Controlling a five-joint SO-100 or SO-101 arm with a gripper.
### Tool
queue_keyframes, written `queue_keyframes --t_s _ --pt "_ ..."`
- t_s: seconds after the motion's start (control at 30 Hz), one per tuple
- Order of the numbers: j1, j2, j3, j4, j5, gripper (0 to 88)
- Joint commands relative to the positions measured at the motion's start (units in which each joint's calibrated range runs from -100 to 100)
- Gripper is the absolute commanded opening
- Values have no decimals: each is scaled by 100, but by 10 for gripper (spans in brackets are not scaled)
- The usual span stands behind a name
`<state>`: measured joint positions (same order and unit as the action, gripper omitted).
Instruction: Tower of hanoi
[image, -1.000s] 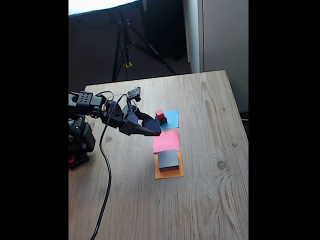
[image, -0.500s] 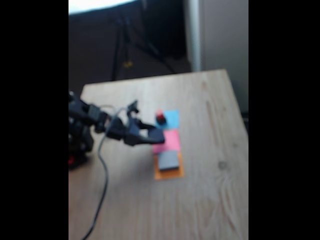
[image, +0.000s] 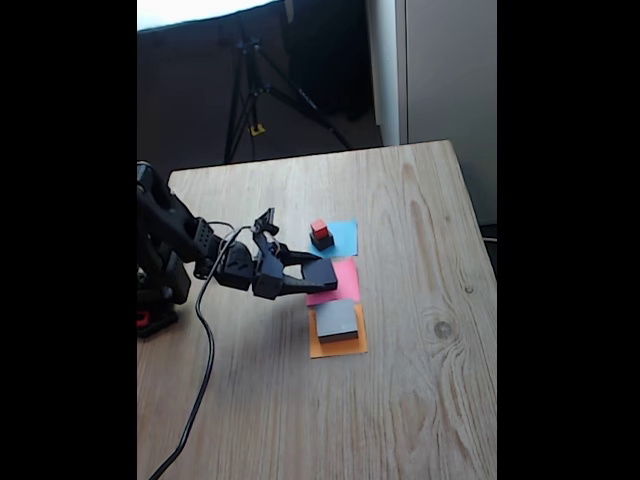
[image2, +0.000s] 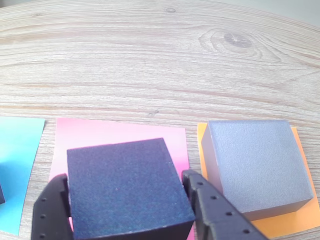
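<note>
Gripping a dark navy-black square block (image2: 127, 187), the black two-finger gripper (image2: 127, 210) is clamping it from both sides, one finger (image2: 50, 210) pressing its left face and the other (image2: 212, 210) its right face in the wrist view. The block is sitting over the pink paper square (image2: 115, 132); whether it is touching the paper or hanging just above is hard to tell. Its lower edge and the fingertips are being cut off by the frame bottom. In the fixed view the block (image: 320, 272) is mostly merging with the dark gripper (image: 318, 276) and is hard to separate from it.

Resting on the orange paper square (image2: 300, 222), just right of the held block, is the larger dark grey square block (image2: 255, 165). In the fixed view a tiny red cube (image: 319, 228) is sitting on top of a small black block (image: 322, 241) on the blue paper square (image: 344, 237). The wrist view is showing just a dark corner (image2: 2, 194) at its left edge on the blue paper. Everything is lying on a light wooden table (image: 420, 400). A black cable (image: 205, 360) is trailing down from the arm (image: 175, 235).
</note>
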<state>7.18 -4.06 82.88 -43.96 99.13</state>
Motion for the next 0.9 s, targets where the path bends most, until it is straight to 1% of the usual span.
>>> queue_keyframes --t_s 0.0,0.4,0.6,0.87 --pt "-45 187 -142 -473 87 161" --pt "-36 1140 -842 -813 87 159" --pt "-53 1224 -751 -942 87 160" --pt "-45 1239 -606 -1112 87 185"
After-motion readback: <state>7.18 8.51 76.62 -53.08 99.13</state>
